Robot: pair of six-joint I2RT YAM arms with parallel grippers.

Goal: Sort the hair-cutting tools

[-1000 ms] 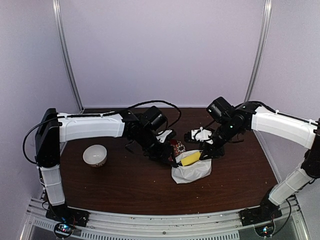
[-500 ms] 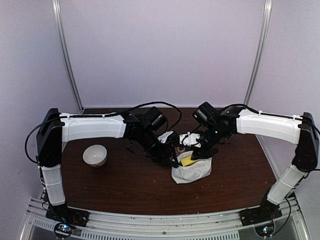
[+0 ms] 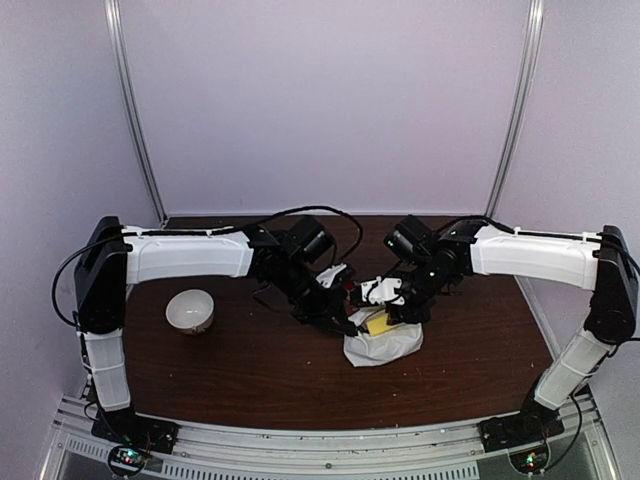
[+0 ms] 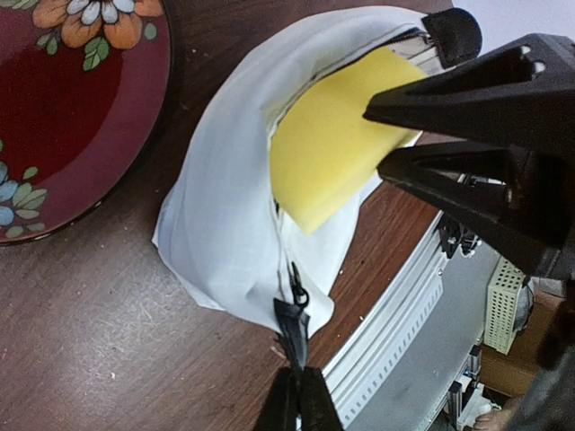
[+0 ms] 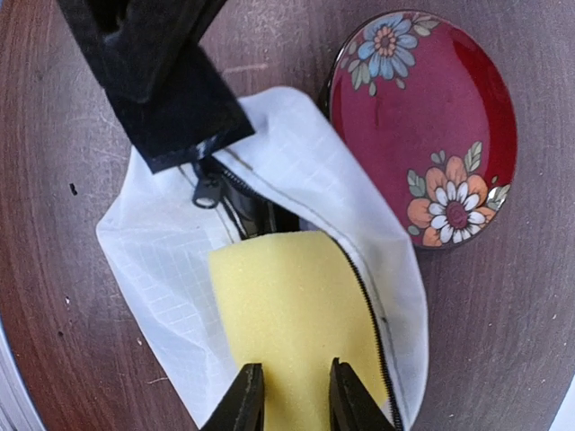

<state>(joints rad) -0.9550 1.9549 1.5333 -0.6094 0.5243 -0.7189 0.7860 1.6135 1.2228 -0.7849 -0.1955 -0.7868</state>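
No hair-cutting tools show in any view. A white zip pouch (image 3: 385,345) lies on the table with a yellow sponge (image 5: 296,314) sticking out of its open mouth. Something dark shows inside the pouch (image 5: 180,269) behind the sponge; I cannot tell what it is. My left gripper (image 4: 301,400) is shut on the black fabric tab (image 4: 292,328) at the end of the pouch's zip. My right gripper (image 5: 292,395) has its fingers pressed onto the near end of the sponge. The left wrist view shows that right gripper (image 4: 373,135) with the sponge's edge between its jaws.
A red flowered plate (image 5: 422,126) lies right behind the pouch, close to its far edge, and appears again in the left wrist view (image 4: 72,117). A white bowl (image 3: 190,310) stands at the left of the table. The table's metal front rail (image 4: 404,314) runs along its near edge.
The right arm has swung left and down onto the pouch, and its jaws have narrowed onto the sponge. The left gripper has shut on the zip tab.
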